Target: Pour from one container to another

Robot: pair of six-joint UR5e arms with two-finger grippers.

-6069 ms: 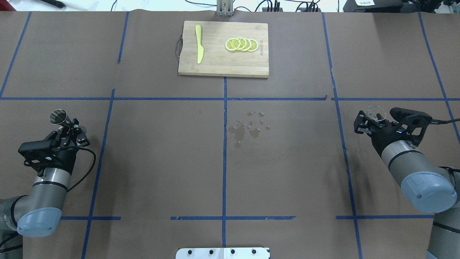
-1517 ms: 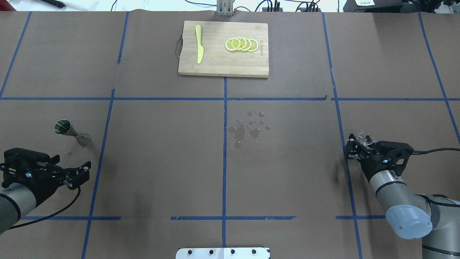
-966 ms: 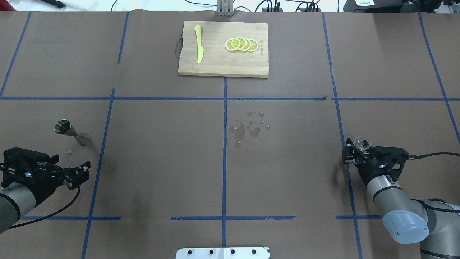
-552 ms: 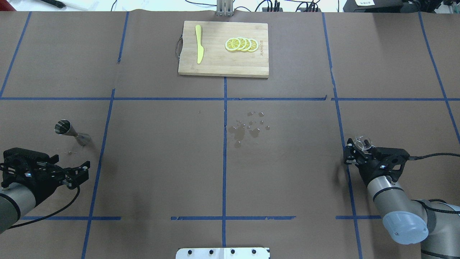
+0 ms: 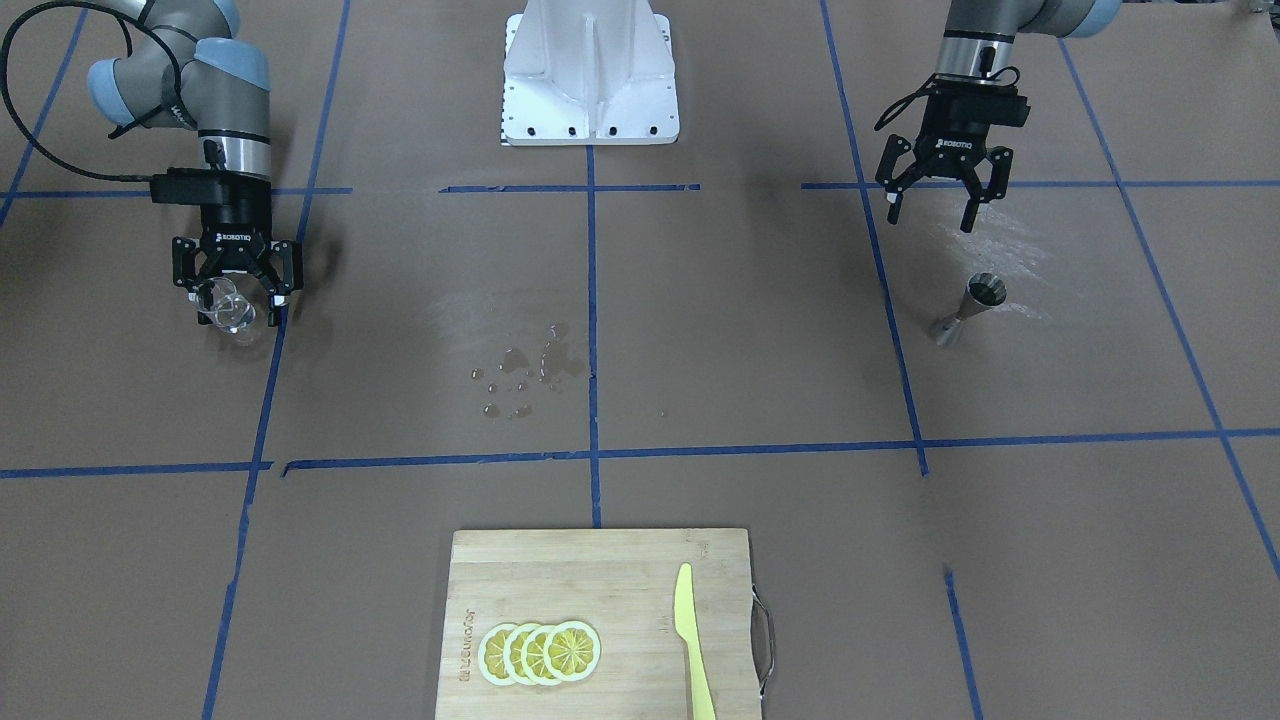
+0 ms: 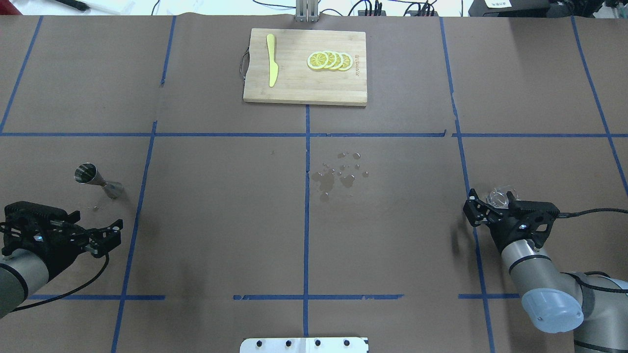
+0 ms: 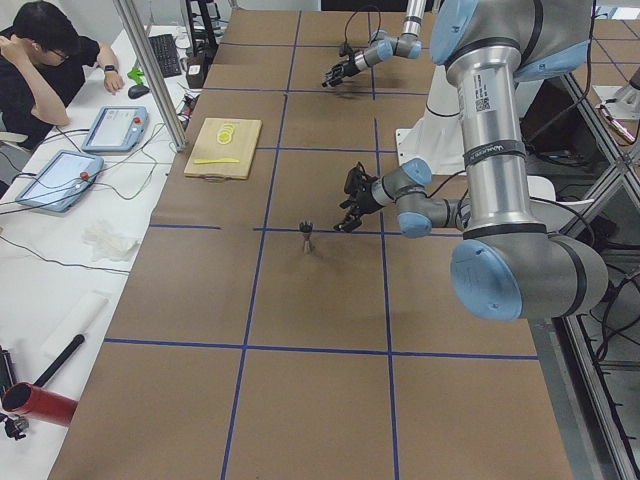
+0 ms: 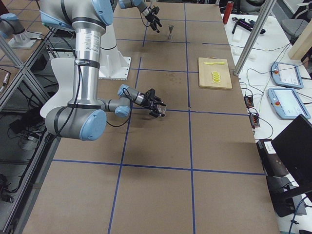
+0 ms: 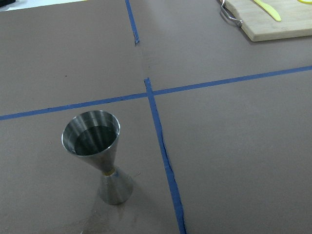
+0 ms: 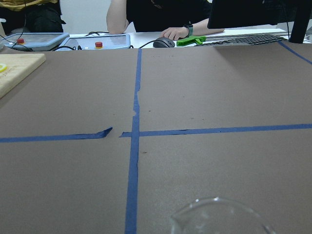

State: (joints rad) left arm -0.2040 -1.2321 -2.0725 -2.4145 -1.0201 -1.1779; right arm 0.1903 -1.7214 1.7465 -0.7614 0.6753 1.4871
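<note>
The silver jigger (image 6: 95,179) stands upright on the brown table at the left, also seen in the front view (image 5: 972,310) and close up in the left wrist view (image 9: 100,156). My left gripper (image 6: 114,234) hangs open and empty, apart from the jigger on the robot's side (image 5: 930,210). At the right, the small clear glass cup (image 6: 498,197) sits between the spread fingers of my right gripper (image 6: 490,202), which is open around it (image 5: 235,298). Only the cup's rim (image 10: 219,217) shows in the right wrist view.
A wooden cutting board (image 6: 294,83) at the far middle carries lemon slices (image 6: 329,60) and a yellow knife (image 6: 271,59). Water droplets (image 6: 338,174) lie on the table's centre. Blue tape lines divide the brown surface. The robot's base plate (image 6: 304,344) is at the near edge.
The right gripper's fingers have spread apart around the glass cup over the last second. The left arm has set the jigger down and moved away.
</note>
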